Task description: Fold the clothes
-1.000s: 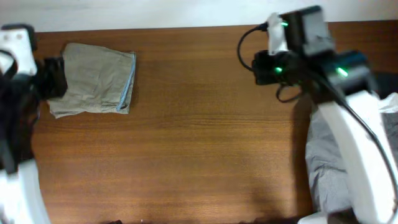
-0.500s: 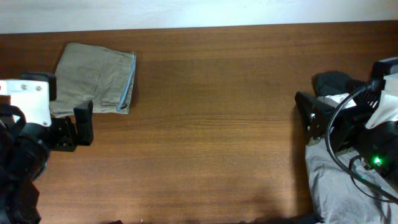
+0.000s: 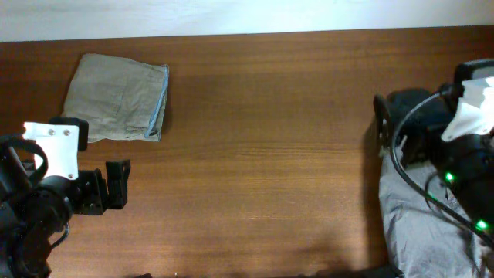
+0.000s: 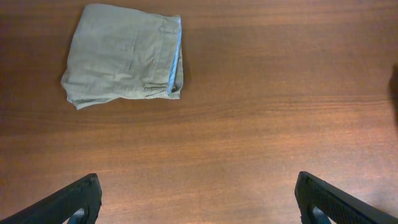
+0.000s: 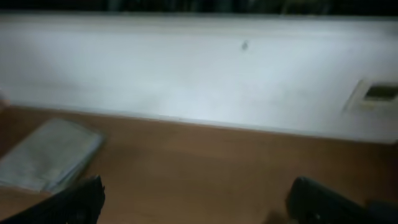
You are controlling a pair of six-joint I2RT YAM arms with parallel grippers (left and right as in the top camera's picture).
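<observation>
I see the shorts folded at the table's far left corner, ahead of my left gripper. It and the right gripper gape empty.

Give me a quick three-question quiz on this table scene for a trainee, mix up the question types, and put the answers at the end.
1. True or false: the folded sage-green cotton shorts lie on the brown wooden table, touched by no gripper.
2. The left gripper is: A) shut on the shorts, B) open and empty, C) shut on nothing.
3. Fill in: the crumpled grey garment lies partly under the ____ arm.

Key: 1 true; 2 B; 3 right, since the right arm reaches over that garment at the table's edge.
</observation>
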